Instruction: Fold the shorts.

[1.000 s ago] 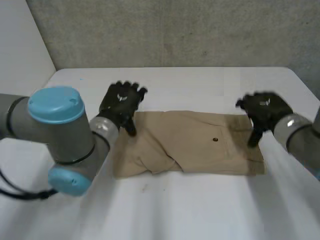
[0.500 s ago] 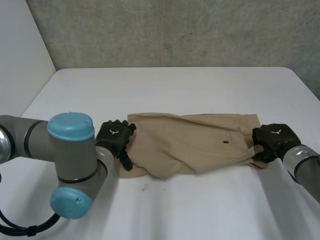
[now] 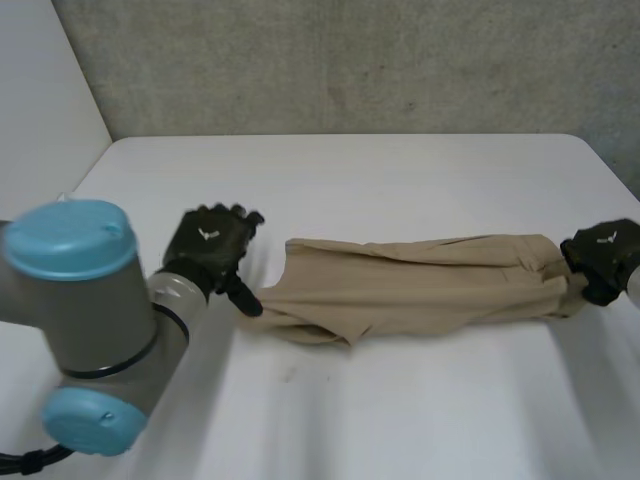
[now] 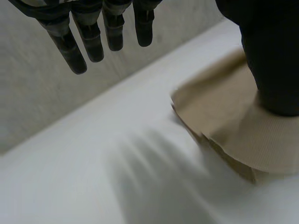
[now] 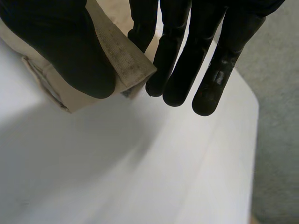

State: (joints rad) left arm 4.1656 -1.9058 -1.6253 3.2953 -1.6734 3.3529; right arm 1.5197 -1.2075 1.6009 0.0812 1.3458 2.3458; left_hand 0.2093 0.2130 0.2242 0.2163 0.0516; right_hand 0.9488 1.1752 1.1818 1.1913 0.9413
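White table (image 3: 400,400) before a rough grey wall (image 3: 350,60), a pale panel (image 3: 40,90) at left.

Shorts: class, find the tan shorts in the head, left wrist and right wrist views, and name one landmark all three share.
Head view: tan shorts stretched across the white table between left hand and right hand.
Left wrist view: tan shorts end under the left hand's thumb.
Right wrist view: tan shorts pinched between the right hand's thumb and fingers.
Shared landmark: the white table.
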